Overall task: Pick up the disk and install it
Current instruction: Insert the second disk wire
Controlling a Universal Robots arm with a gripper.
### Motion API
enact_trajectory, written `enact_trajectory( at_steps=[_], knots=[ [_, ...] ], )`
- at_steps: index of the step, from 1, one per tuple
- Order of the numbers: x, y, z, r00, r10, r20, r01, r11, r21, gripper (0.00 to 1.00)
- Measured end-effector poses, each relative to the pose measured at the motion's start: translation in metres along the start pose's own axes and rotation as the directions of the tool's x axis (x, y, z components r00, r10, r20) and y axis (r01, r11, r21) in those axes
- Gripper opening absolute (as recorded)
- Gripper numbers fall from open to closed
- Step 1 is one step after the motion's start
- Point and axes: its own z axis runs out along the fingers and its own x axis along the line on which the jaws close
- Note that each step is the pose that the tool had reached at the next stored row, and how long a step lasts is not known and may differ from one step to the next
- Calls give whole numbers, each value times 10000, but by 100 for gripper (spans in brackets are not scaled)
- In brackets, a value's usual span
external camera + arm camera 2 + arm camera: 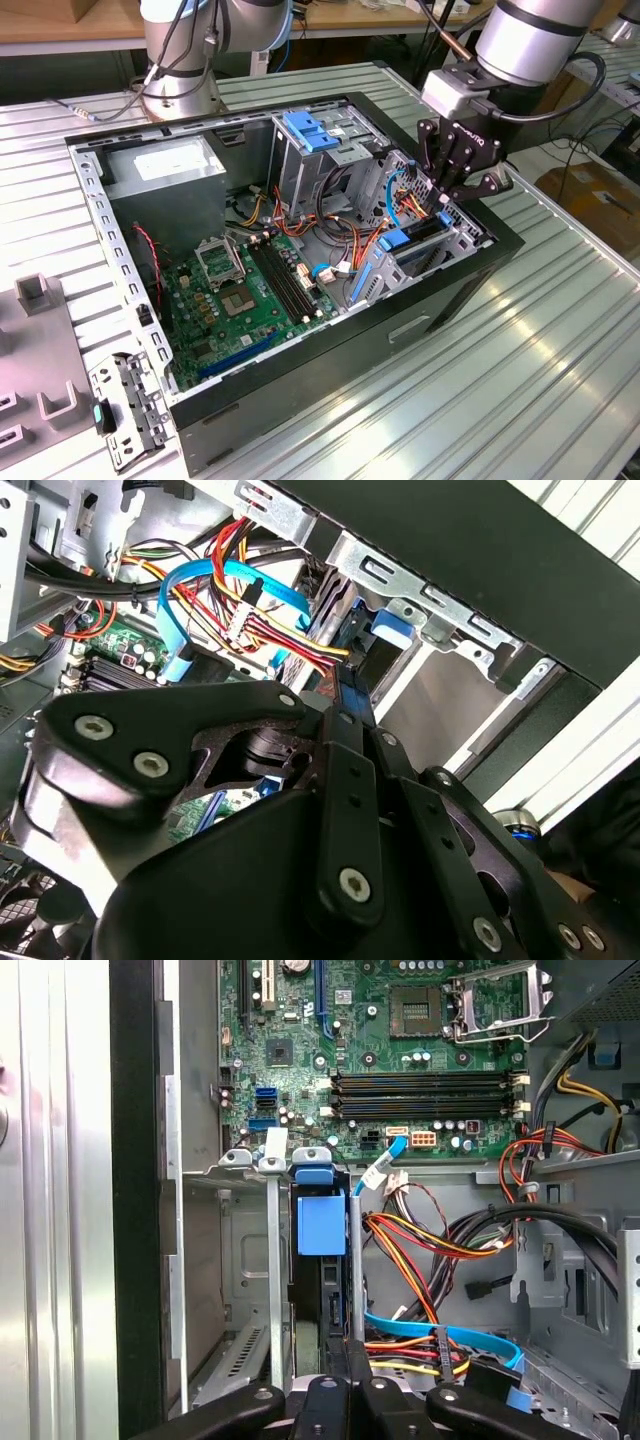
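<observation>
The disk (413,240), dark with bright blue carrier rails, stands on edge in the grey drive bay (455,240) at the open case's corner, on the exterior view's right. In the first wrist view its blue end piece (320,1225) sits between the bay's metal walls. My gripper (443,200) reaches down into that bay from above. Its black fingers are drawn together on the disk's near edge in both wrist views (345,1360) (348,715).
Red, yellow and orange wires and a blue cable (440,1335) crowd the space beside the bay. The green motherboard (250,290) covers the case floor. A tall grey cage with a blue latch (305,130) stands behind. The black case wall (470,280) borders the bay.
</observation>
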Motion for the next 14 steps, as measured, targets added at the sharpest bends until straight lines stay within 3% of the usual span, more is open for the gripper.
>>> enact_trajectory(
  at_steps=[5,11,14],
  knots=[
    [0,6,-4,10000,-1,-1,1,10000,-1,11],
    [6,158,0,10000,0,1,0,10000,1,11],
    [6,159,-1,10000,-1,0,1,10000,1,11]
  ],
)
